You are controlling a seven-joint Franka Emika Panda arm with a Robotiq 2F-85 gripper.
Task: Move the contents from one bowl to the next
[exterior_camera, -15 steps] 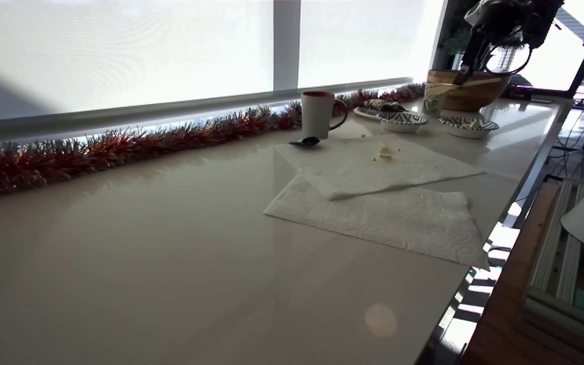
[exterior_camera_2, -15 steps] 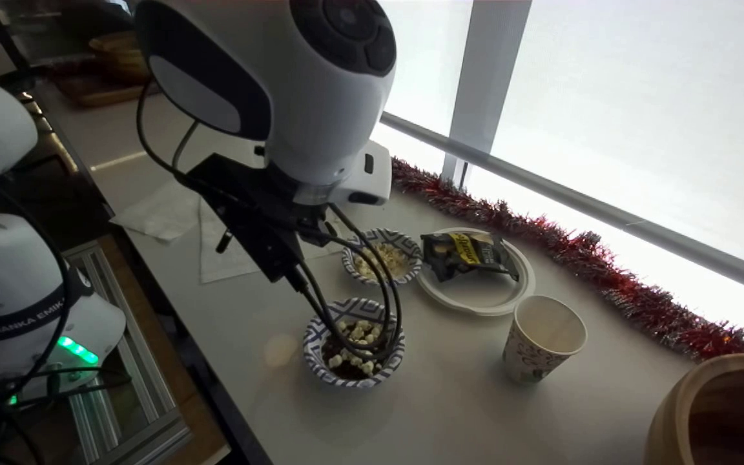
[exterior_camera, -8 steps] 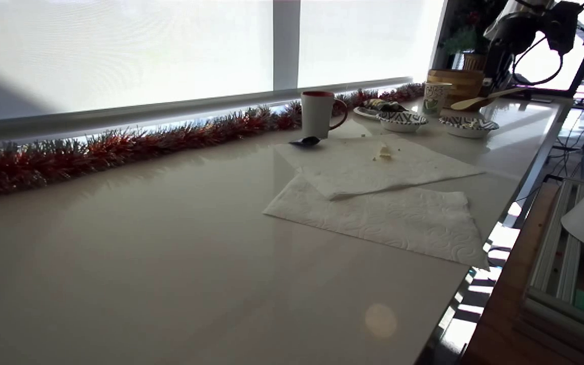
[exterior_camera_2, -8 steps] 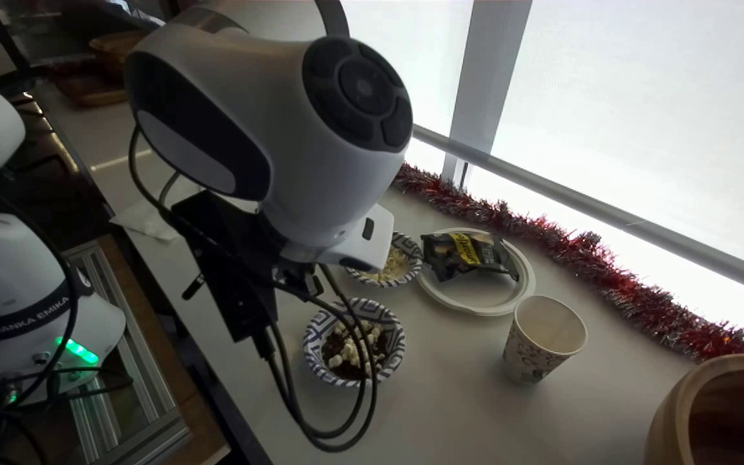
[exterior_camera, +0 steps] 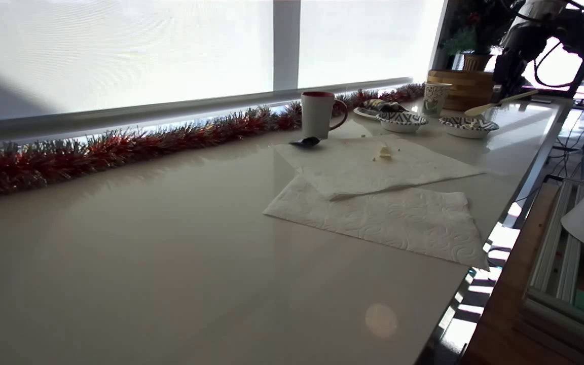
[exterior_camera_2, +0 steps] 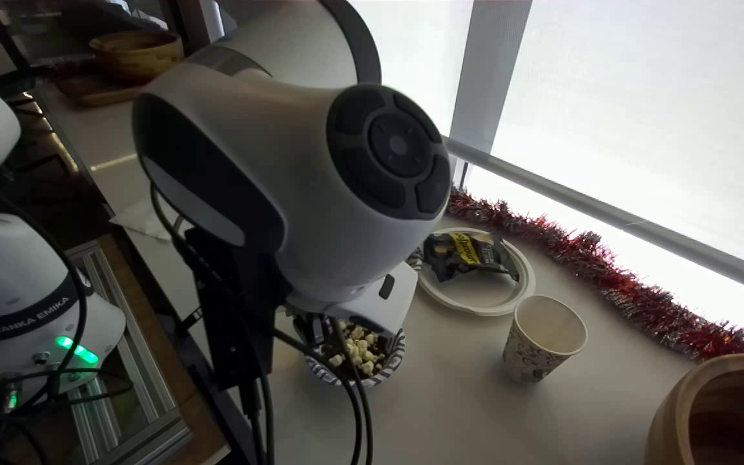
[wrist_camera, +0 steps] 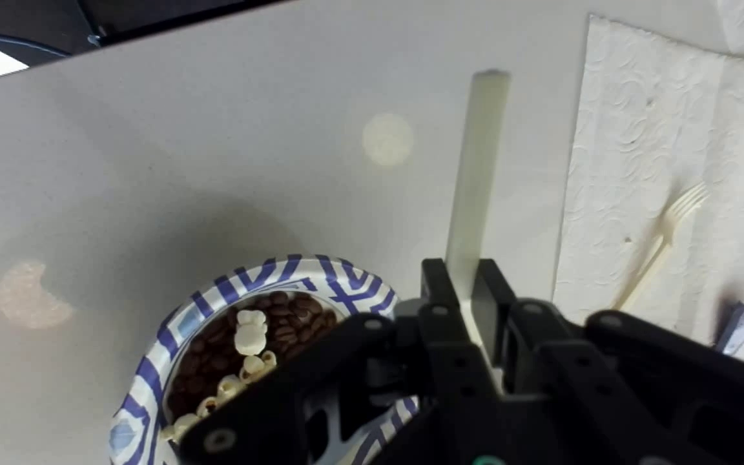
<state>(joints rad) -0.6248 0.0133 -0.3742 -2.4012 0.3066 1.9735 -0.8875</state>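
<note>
My gripper (exterior_camera: 497,95) is shut on a pale spoon (exterior_camera: 512,99). In the wrist view the gripper (wrist_camera: 465,278) pinches the spoon's handle (wrist_camera: 478,148); the spoon's head is hidden there. In an exterior view the head appears just above the far rim of a patterned paper bowl (exterior_camera: 469,133); I cannot tell if it is over it. That bowl holds dark beans and popcorn and also shows in an exterior view (exterior_camera_2: 392,363) and in the wrist view (wrist_camera: 243,284). A second patterned bowl (exterior_camera: 402,125) stands beside it, mostly hidden by the arm in an exterior view (exterior_camera_2: 415,258).
A paper plate (exterior_camera_2: 475,303) with a black packet (exterior_camera_2: 472,255), a paper cup (exterior_camera_2: 543,339) and a wooden bowl (exterior_camera_2: 675,413) stand nearby. A mug (exterior_camera: 316,115) and paper towels (exterior_camera: 373,218) lie farther along the table. A fork (wrist_camera: 659,245) rests on a towel.
My arm has moved toward the wooden bowl's end of the table, carrying the spoon. The spoon shows farther right and lower in an exterior view. The arm now covers most of the second bowl.
</note>
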